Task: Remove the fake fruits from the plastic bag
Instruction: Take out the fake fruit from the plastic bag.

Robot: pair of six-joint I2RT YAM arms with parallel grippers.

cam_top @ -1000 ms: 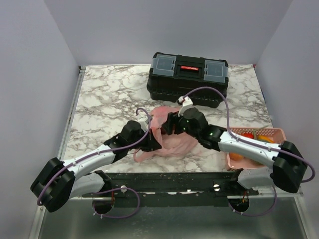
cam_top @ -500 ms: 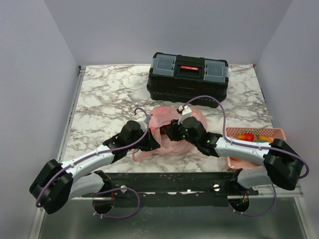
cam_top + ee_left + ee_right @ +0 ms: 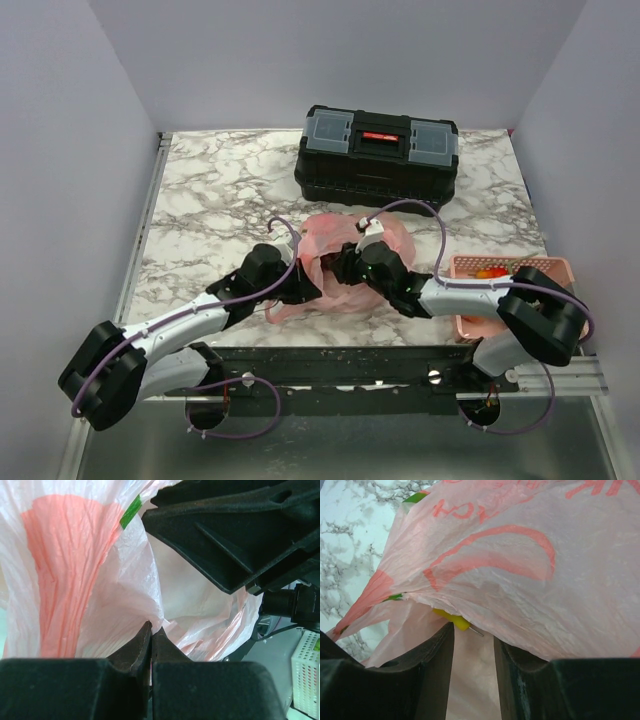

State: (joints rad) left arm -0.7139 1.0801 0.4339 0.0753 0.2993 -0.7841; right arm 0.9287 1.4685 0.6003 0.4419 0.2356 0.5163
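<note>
Where the bench is viewed from above, the plastic bag (image 3: 352,262) lies by the middle of the near edge, between the left gripper (image 3: 308,283) and the right gripper (image 3: 343,268); the toolbox (image 3: 378,152) label at the far edge is too small to be read. From the left wrist, the jaws are seen pinched shut on a fold of thin, slippery film. From the right wrist, the fingers are parted before a yellow fake fruit (image 3: 452,619), judged light and hard, best gripped across its body; the bag's red lettering cannot be deciphered.
</note>
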